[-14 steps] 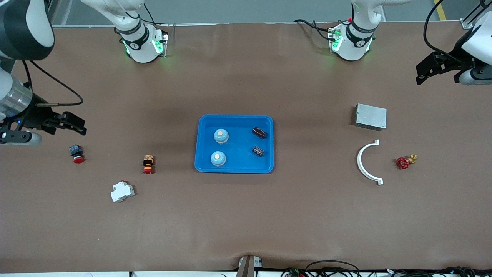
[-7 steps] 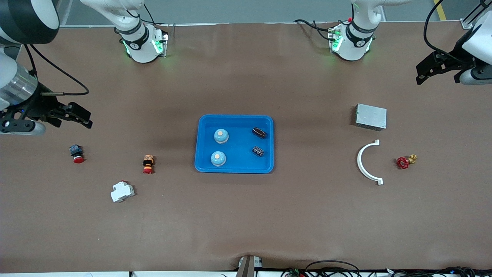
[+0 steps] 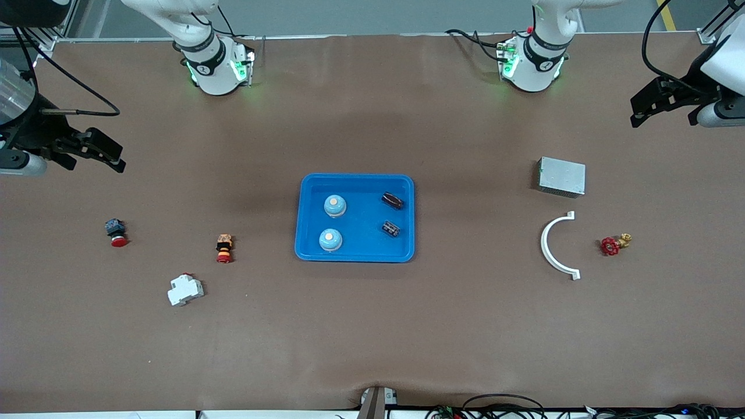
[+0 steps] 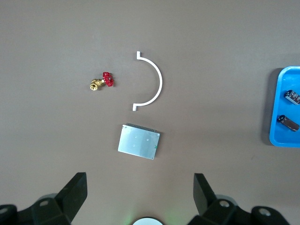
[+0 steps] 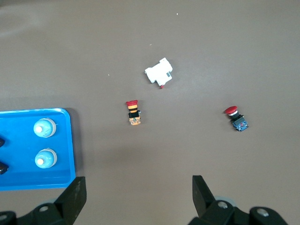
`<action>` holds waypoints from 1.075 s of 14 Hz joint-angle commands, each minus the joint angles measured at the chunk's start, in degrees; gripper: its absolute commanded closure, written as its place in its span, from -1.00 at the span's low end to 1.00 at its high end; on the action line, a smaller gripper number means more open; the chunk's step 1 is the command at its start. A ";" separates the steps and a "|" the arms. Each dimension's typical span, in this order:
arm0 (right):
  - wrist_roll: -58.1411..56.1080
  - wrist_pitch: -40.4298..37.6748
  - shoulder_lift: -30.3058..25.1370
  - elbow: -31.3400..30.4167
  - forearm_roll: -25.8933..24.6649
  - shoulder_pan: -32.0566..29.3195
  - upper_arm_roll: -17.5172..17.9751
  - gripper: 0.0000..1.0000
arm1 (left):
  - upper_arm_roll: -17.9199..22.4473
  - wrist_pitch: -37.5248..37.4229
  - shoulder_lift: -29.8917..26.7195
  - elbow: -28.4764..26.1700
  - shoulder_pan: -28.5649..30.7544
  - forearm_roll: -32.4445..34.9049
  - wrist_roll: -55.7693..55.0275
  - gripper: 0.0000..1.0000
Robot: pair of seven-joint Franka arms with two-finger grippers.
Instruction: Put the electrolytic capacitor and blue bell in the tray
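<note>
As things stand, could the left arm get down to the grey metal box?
Probably yes: the left gripper hangs open above the table's end, the grey metal box lies uncovered close by, and nothing stands between them.

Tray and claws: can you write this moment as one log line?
tray: two bells, two capacitors inside | left claw: open, empty, waiting | right claw: open, empty
</note>
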 commanded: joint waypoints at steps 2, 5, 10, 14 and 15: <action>-3.75 -1.01 -1.16 -0.73 0.69 -0.46 -1.90 -1.00 | -1.22 -0.70 0.45 1.32 0.11 -0.33 0.36 -1.00; -4.90 -1.19 -2.30 -0.82 0.69 1.20 -4.61 -1.00 | -1.22 -0.97 0.36 1.32 0.11 -0.33 0.45 -1.00; -4.90 -1.72 -2.30 -0.82 0.60 2.97 -6.21 -1.00 | -1.22 -0.97 0.28 1.32 0.20 -0.33 0.45 -1.00; -4.81 -1.81 -2.30 -0.91 0.51 6.22 -8.84 -1.00 | -1.22 -0.97 0.28 1.32 0.29 -0.68 0.45 -1.00; -4.81 -2.33 -2.30 -0.82 0.51 6.05 -8.85 -1.00 | -1.22 -0.97 0.28 1.32 0.29 -0.68 0.54 -1.00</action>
